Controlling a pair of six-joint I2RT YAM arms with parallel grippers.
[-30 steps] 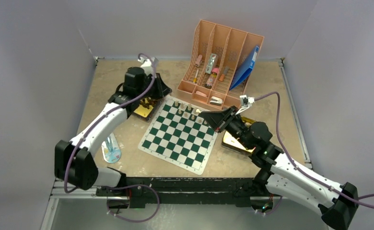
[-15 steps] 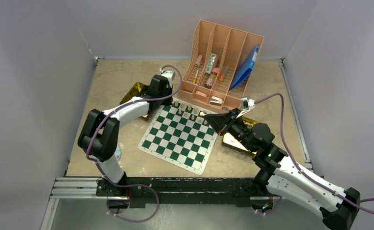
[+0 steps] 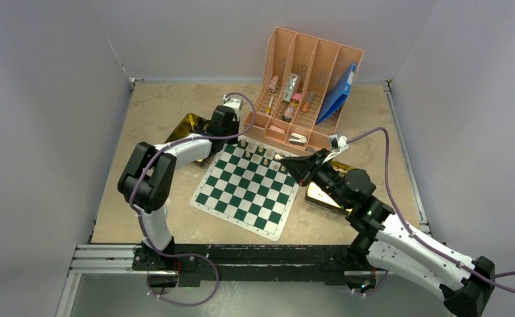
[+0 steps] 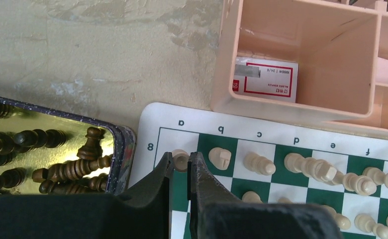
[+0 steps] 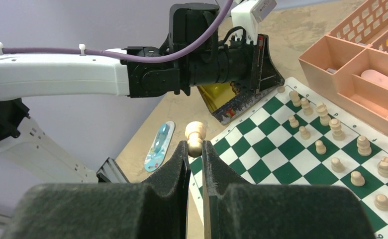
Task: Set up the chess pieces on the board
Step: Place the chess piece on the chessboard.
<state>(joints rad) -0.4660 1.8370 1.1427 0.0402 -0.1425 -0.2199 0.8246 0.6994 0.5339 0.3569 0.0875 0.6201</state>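
Observation:
The green-and-white board [image 3: 241, 198] lies mid-table, with pale chess pieces [image 3: 258, 153] in its two far rows. My left gripper [image 3: 236, 135] hangs over the far left corner, shut. In the left wrist view its tips [image 4: 181, 155] hold a pale piece [image 4: 182, 159] over the a8 square. Dark pieces [image 4: 57, 154] lie in a gold tin [image 4: 125, 144] just left of the board [image 4: 152, 124]. My right gripper [image 3: 282, 158] hovers over the board's far right part, shut [image 5: 194, 143] on a pale pawn [image 5: 194, 132].
A pink desk organiser [image 3: 308, 86] with markers and a blue folder stands behind the board, close to the back row. A second gold tin [image 3: 321, 196] lies under the right arm. A light blue flat item [image 5: 158, 147] rests on the table left of the board.
My left arm came down at the board's far left corner and folded its elbow in. The right gripper stayed almost still with its pawn.

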